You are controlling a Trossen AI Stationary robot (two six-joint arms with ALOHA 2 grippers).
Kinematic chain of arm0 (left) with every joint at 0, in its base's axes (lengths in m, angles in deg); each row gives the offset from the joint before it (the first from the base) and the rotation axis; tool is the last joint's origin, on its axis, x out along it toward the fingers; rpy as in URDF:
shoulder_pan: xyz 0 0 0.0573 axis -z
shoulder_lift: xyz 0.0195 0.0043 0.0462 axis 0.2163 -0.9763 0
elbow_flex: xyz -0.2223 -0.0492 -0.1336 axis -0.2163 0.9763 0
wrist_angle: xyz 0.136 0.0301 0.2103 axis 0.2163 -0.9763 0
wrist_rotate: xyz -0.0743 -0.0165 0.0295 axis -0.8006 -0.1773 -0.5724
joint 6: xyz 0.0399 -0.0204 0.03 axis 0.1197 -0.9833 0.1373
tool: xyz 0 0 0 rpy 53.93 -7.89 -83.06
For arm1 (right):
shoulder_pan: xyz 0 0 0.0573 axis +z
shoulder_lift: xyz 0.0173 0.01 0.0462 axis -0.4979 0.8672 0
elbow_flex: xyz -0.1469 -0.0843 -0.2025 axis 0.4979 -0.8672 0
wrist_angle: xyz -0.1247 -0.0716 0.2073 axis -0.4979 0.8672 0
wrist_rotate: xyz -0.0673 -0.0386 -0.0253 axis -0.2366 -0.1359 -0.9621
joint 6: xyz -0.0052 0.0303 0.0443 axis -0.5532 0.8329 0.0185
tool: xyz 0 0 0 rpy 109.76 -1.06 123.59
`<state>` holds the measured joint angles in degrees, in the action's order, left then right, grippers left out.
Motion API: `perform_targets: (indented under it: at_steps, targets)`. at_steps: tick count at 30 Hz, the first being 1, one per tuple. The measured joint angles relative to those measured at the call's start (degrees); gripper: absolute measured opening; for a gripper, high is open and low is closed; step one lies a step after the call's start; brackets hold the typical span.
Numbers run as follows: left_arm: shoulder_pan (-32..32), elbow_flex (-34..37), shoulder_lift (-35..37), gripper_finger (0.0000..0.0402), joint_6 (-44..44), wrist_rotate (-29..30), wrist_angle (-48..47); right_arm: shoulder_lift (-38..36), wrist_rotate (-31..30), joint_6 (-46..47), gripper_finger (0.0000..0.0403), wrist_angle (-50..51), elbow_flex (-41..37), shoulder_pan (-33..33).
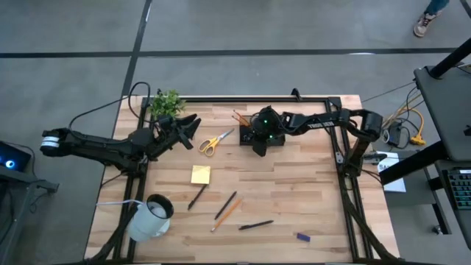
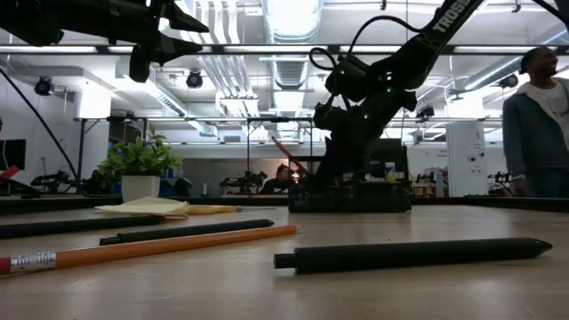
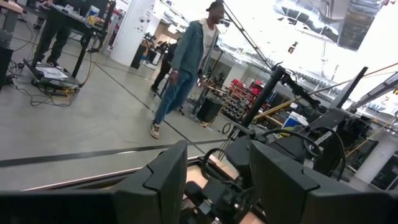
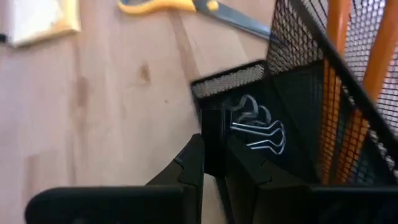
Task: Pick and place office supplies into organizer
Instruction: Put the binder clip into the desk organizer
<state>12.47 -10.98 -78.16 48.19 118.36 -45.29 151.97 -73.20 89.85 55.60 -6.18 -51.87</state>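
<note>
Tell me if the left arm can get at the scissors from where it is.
Probably yes: the left gripper, open, hangs well above and to the left of the scissors, with nothing in between. The right gripper is at the organizer.

White mug [image 1: 149, 217], plant [image 1: 166, 102], person [image 3: 183, 59]

Around the one black organizer [image 1: 259, 137] the table is carrying one pair of scissors [image 1: 215, 140], one sticky-note pad [image 1: 200, 174], three dark pens [image 1: 196, 196] — and one orange pencil [image 1: 227, 214] lying loose. Two more orange pencils [image 4: 354, 81] are standing inside the organizer — beside two binder clips [image 4: 258, 127].
</note>
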Motion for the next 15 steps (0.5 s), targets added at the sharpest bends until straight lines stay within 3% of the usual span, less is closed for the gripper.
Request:
perform_targets:
  at_steps: [15]
  targets:
    - [0.0,0.0,0.0,0.0157,0.0,0.0,0.0,0.6,-1.0,1.8,0.0033,-1.8,0.8,-0.1]
